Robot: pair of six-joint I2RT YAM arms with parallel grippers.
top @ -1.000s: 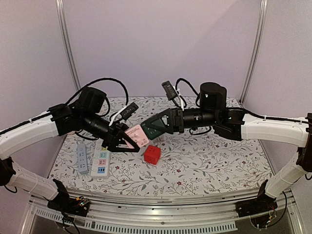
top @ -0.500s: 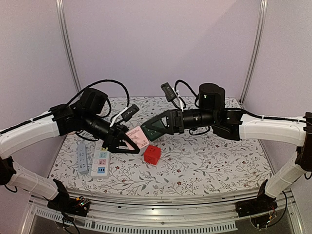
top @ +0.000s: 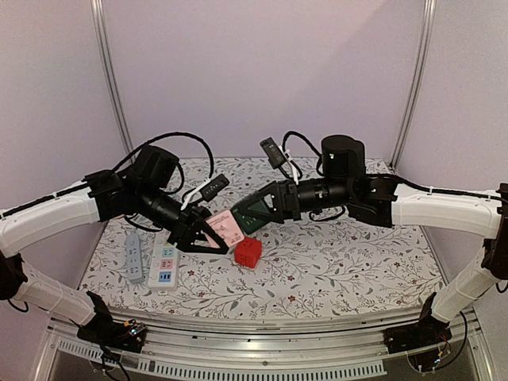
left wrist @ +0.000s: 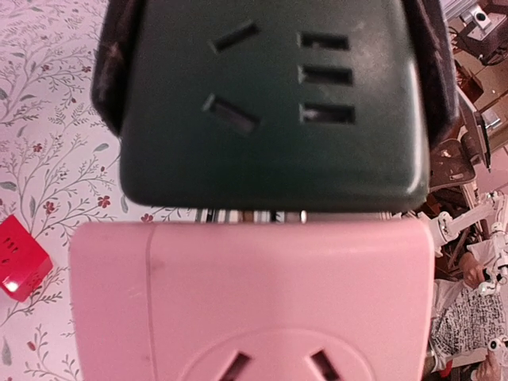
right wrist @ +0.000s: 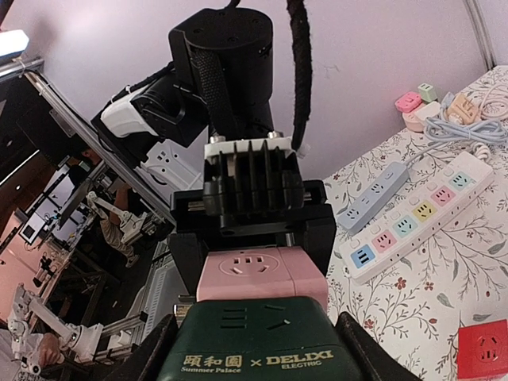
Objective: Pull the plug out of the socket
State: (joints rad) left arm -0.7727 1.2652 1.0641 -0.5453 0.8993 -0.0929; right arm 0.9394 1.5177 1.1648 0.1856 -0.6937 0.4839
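Observation:
A pink socket cube (top: 227, 226) hangs above the table with my left gripper (top: 216, 232) shut on it. Its black fingers (right wrist: 189, 252) clamp the cube's sides in the right wrist view. A dark green plug cube (top: 254, 210) butts against the pink one, and my right gripper (top: 244, 216) is shut on it. In the left wrist view the green cube (left wrist: 266, 103) sits just above the pink cube (left wrist: 250, 294). Only a thin slit separates them, with metal prongs showing in it. The right wrist view shows the green cube (right wrist: 254, 341) in front of the pink one (right wrist: 254, 274).
A red cube (top: 248, 252) lies on the flowered cloth below the joined pair. A white power strip (top: 163, 264) and a grey-blue strip (top: 133, 256) lie at the left. More adapters and a white cable (right wrist: 432, 107) are heaped at the table's back left.
Both arms have shifted a little, the left one rightward and the right one leftward. The two cubes stay gripped and pressed close together.

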